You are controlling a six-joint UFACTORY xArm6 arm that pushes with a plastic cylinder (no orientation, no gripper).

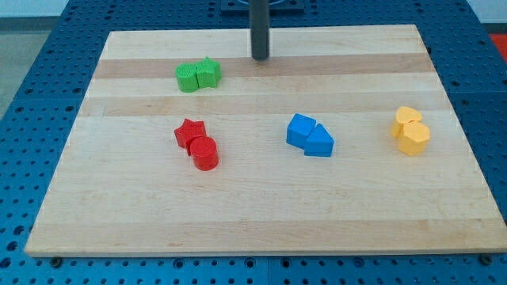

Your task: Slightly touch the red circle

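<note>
The red circle point(204, 153) is a short red cylinder at the board's left middle. A red star point(190, 131) touches it on its upper left. My tip point(261, 58) is the lower end of a dark rod near the view's top centre. It stands well above and to the right of the red circle, apart from every block. The nearest blocks to the tip are the green pair to its left.
A green circle point(187, 77) and green star point(208, 73) sit together at upper left. A blue block point(300, 130) and blue triangle point(319, 142) sit right of centre. Two yellow blocks point(411, 131) sit at the right. The wooden board point(261, 214) rests on a blue pegboard table.
</note>
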